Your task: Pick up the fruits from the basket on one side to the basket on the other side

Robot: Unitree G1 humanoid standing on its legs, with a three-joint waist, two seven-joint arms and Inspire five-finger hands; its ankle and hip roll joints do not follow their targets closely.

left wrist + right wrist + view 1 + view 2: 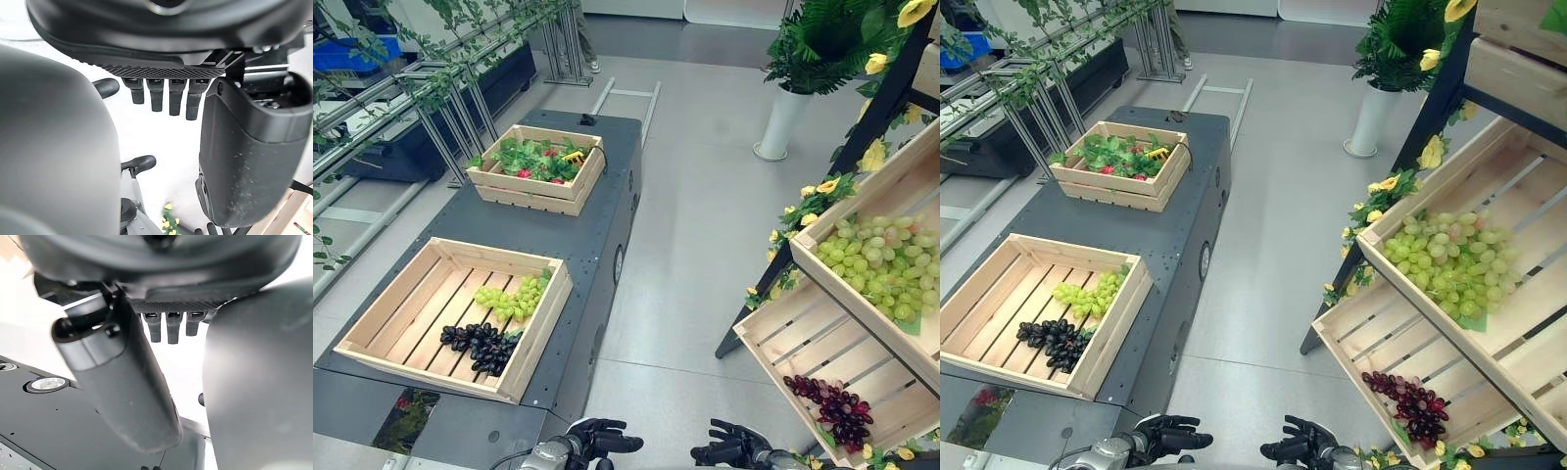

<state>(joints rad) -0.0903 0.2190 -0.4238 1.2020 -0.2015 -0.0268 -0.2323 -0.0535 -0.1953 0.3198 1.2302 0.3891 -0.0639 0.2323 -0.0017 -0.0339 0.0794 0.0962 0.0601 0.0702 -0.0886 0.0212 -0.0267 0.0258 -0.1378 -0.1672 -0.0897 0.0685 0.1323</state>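
While hanging over the floor (705, 225), hands: left hand (597, 438) and right hand (732, 448) loosely spread, empty
Tabletop basket (421, 374): green grapes (509, 297), black grapes (481, 345)
Shelf basket (803, 338): red grapes (832, 403)
Right wrist view: floor (49, 431) past its fingers (173, 330)

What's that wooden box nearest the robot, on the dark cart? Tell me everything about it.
The near crate is a shallow, open box of pale slatted wood, lying flat on the dark grey cart. Green grapes and black grapes lie inside by its right wall; the rest of its floor is bare.
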